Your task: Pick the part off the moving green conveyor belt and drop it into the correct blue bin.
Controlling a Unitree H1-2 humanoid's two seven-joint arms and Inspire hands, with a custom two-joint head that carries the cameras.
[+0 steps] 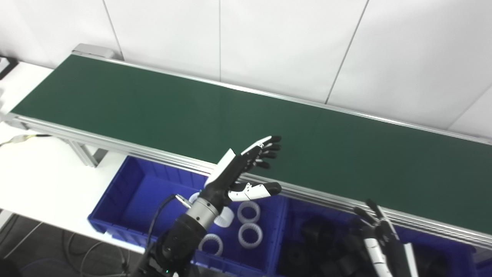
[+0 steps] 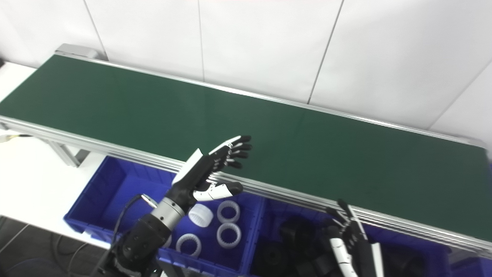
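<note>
Nearest our cameras, our left forearm rose from the bottom edge, and beside it, low at the right, our right hand hung over the dark bin with its fingers apart and nothing between them. Under both arms sat two blue plastic bins side by side on the white table: the left blue bin held white ribbed rings and one white ribbed cylinder, while the right blue bin held black round parts too dark for us to tell apart.

Above the left bin, our left hand was raised with its palm turned toward the right, fingers stretched out and slightly fanned, thumb held apart below them; it gripped nothing. Its fingertips reached over the near aluminium rail and the front edge of the long dark green conveyor belt.

We saw no loose part on the stretch of belt in view, so we could not say where the part to pick was. Beyond the belt stood a wall of white panels.
</note>
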